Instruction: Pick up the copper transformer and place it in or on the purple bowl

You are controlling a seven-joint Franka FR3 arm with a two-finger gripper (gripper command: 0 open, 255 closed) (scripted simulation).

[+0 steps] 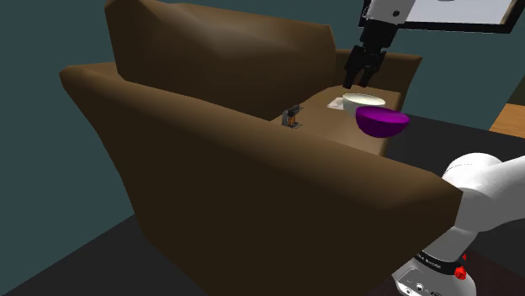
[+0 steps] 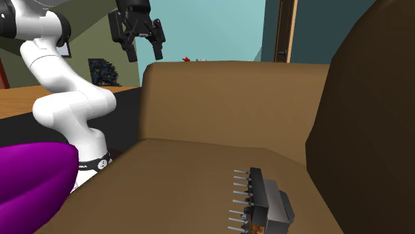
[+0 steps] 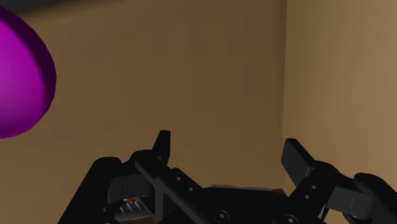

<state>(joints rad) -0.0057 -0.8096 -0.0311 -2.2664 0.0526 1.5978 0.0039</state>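
Note:
The transformer [image 1: 292, 116] is a small dark grey block with metal pins and a copper-coloured winding [image 2: 263, 206]. It stands on the brown sofa seat [image 2: 186, 179]. The purple bowl [image 1: 382, 122] sits on the same seat toward the shoulder view's right, nearer the arm [image 2: 30, 179]. My black gripper [image 1: 357, 80] hangs in the air well above the seat, over the far side of the bowl. It is open, fingers apart, with nothing between them [image 2: 143, 50]. In the wrist view the gripper [image 3: 230, 153] faces bare seat, with the purple bowl [image 3: 19, 76] off to one side.
A white dish [image 1: 363, 102] and a flat white item [image 1: 335, 103] lie on the seat behind the purple bowl. The sofa's backrest [image 1: 210, 42] and near armrest [image 1: 252, 160] wall in the seat. The arm's stand [image 1: 437, 273] is beside the sofa.

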